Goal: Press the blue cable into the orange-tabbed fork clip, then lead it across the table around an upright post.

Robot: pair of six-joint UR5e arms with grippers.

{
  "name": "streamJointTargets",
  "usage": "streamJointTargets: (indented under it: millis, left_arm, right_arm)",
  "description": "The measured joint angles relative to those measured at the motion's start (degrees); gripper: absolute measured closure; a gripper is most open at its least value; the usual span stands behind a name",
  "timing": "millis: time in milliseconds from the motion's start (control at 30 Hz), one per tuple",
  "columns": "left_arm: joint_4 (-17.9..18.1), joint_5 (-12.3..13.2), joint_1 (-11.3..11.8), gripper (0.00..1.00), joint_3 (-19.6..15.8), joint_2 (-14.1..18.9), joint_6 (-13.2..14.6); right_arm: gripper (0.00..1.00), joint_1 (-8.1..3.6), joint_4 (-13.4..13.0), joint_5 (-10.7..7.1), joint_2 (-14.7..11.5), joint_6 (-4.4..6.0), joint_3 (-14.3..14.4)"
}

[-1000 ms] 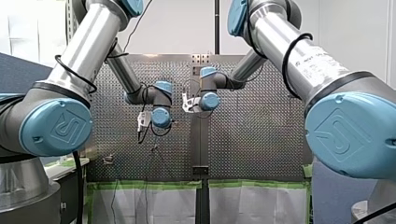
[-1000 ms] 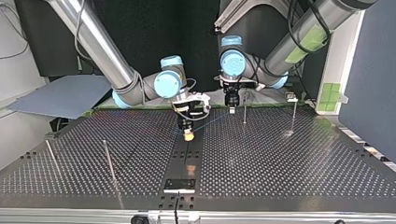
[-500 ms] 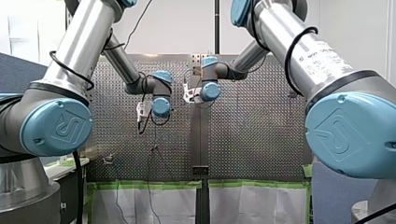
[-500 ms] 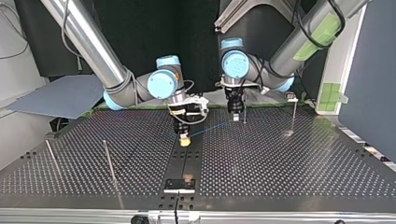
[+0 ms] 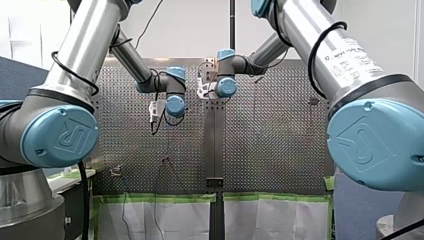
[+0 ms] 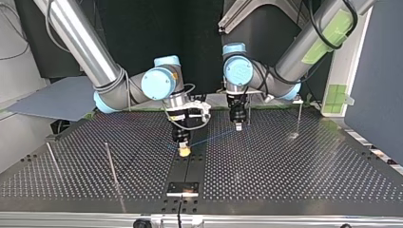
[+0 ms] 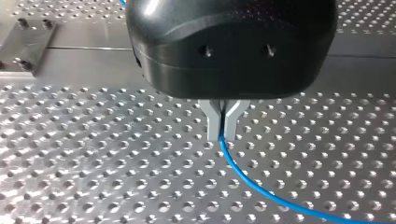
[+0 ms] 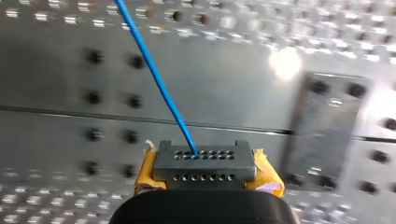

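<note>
Front view: both sets of fingers sit behind the wrist joints and are too small to read a grip. The cable can't be traced there. A small fixture [image 5: 116, 171] low at that view's left is too small to identify.

Top view: the cable [image 6: 210, 138] is only a faint blue line and both ends are lost at the fingers. It spans from the right fingers [image 6: 183, 151], yellow tips low over the desk's [image 6: 285, 180] centre strip, to the left fingers [image 6: 237, 126] further back. A thin post [image 6: 249, 113] stands just beside the left fingers, on the side away from that span. Three more posts [image 6: 299, 116] [image 6: 110, 164] [image 6: 51, 159] stand well apart.

Left wrist view: the black housing hides the upper part of the left fingers [image 7: 214, 125]. The metal tips are pinched narrow on the cable [image 7: 243, 179], which leaves the tips, curves over the desk [image 7: 93, 154] and is cut off at the frame edge. Can't tell if it touches the desk.

Right wrist view: the right fingers [image 8: 205, 163] are closed on the cable, with yellow pads on either side. The cable exits mid-face and runs ahead over the bare strip until the frame edge cuts it off. A bolted plate [image 8: 322, 130] lies beside it.
</note>
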Motion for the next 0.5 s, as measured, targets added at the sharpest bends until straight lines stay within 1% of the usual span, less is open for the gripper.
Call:
streamJointTargets:
  millis: [200, 300, 500]
  left_arm:
    - [-1.37, -0.06, -0.13, 1.0, 1.32, 1.51, 0.01]
    - [-2.11, -0.07, -0.2, 1.0, 2.22, 2.25, -0.19]
    - [-4.9, -0.14, -0.46, 1.0, 5.08, 2.59, -0.2]
  right_arm:
    - [1.0, -0.15, 0.08, 0.04, -2.21, 0.1, -0.02]
    - [1.0, -0.37, 0.2, 0.39, -2.98, 0.24, -0.05]
    - [1.0, -0.94, 0.72, 0.95, -3.57, 0.45, -0.05]
